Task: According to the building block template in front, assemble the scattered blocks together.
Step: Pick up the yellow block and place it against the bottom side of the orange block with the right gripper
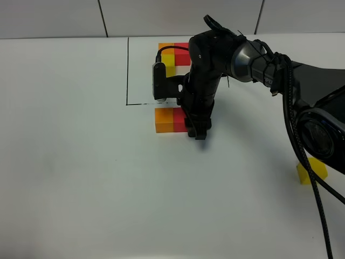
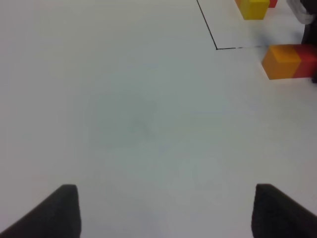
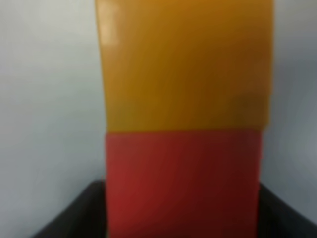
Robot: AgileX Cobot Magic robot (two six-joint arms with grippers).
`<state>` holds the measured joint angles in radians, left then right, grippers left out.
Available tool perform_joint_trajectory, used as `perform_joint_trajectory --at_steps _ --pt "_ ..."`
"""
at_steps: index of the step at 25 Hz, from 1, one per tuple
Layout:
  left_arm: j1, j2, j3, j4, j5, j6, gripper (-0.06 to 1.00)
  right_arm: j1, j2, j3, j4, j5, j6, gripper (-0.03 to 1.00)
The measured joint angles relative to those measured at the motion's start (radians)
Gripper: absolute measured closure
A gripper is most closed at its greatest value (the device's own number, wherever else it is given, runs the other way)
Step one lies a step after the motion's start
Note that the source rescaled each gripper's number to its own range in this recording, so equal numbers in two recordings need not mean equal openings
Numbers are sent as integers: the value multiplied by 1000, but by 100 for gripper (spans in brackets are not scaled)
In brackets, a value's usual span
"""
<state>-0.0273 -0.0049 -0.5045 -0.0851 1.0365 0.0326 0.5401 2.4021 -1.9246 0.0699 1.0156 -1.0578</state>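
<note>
The white table point(image 1: 81, 189) carries everything, and the right arm point(image 1: 259, 59) reaches across it, hiding part of the template point(image 1: 173, 54), the framed cluster of three cubes at the far edge. The right tool point(image 1: 197, 131) points straight down just on the near side of the template's frame line, its fingers just beside the red block point(image 1: 179, 120). The wrist view is blurred, so how firm any grip is stays unclear. The left tool point(image 2: 166, 213) hangs wide open and empty, well away from the template. The orange block point(image 1: 163, 120) touches the red one, side by side. The yellow block point(image 1: 311, 171) lies well apart from the template, off to the robot's right. These blocks look light, rigid and matte, so they should neither crush nor slip easily. The yellow one is best pinched from above on two flat opposite faces, chosen so the fingers clear the orange block when it is set against it.
</note>
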Motion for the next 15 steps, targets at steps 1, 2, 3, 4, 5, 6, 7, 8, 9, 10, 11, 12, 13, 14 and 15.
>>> perform_joint_trajectory --at_steps 1,2,3,4,5,6,7,8,9,10,11,12,13,14,15 --pt "0 0 0 0 0 0 34 1 -2 0 -5 3 2 53" --pt "0 0 0 0 0 0 34 1 -9 1 -14 6 8 43" --pt "0 0 0 0 0 0 34 1 -15 2 -25 14 21 34" --pt "0 0 0 0 0 0 34 -1 -26 2 -31 22 39 27" --pt "0 0 0 0 0 0 34 -2 -36 2 -33 32 59 22" --pt "0 0 0 0 0 0 34 -5 -51 2 -37 43 78 19" --pt "0 0 0 0 0 0 34 -11 -66 2 -40 58 103 17" --pt "0 0 0 0 0 0 34 -19 -78 2 -40 76 128 16" --pt "0 0 0 0 0 0 34 -24 -91 2 -44 93 158 15" --pt "0 0 0 0 0 0 34 -32 -103 5 -51 113 184 15" --pt "0 0 0 0 0 0 34 -42 -120 17 -52 122 216 15" --pt "0 0 0 0 0 0 34 -49 -135 41 -53 123 248 15" --pt "0 0 0 0 0 0 34 -58 -160 78 -54 117 275 15" --pt "0 0 0 0 0 0 34 -70 -191 127 -55 99 312 15" --pt "0 0 0 0 0 0 34 -82 -221 176 -55 66 353 15"
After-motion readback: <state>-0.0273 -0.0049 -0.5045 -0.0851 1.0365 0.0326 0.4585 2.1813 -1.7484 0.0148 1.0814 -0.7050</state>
